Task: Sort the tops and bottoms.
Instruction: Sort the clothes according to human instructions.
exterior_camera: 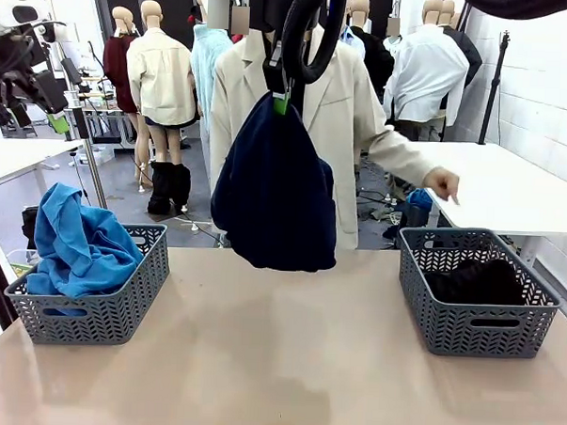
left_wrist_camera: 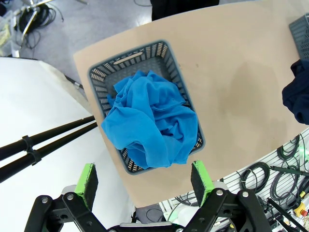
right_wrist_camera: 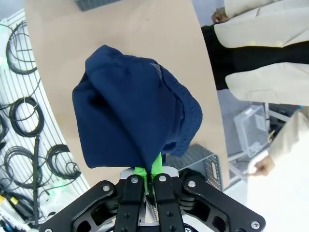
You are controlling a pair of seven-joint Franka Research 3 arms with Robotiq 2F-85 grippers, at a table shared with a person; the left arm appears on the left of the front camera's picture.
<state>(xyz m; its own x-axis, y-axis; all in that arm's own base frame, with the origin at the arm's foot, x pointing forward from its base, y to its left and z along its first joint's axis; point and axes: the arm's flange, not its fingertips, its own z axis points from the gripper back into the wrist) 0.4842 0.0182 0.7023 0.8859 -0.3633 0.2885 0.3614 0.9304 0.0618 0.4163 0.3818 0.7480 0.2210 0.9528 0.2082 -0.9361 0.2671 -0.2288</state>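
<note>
Front view, left to right: grey plastic lattice basket at the left edge of the table, heaped with soft, crumpled bright blue cloth spilling over the near rim. Matte beige tabletop, smooth and bare in the middle. Above the middle, dark navy garment hanging in a limp, rounded bundle, pinched at its top by the right gripper, lower hem just above the table's far edge. Behind it, a person in a beige coat, one hand stretched toward the right. Second grey lattice basket at the right, holding a bunched black garment down inside.

Left wrist view: left gripper spread wide, green pads apart and holding nothing, high over the left basket; blue cloth in rumpled folds filling the oblong basket, navy bundle at the right edge.

Right wrist view: right gripper clamped tight on a fold of the navy garment, matte fabric draped in a domed shape over the table, stitched hem visible along one side.
</note>
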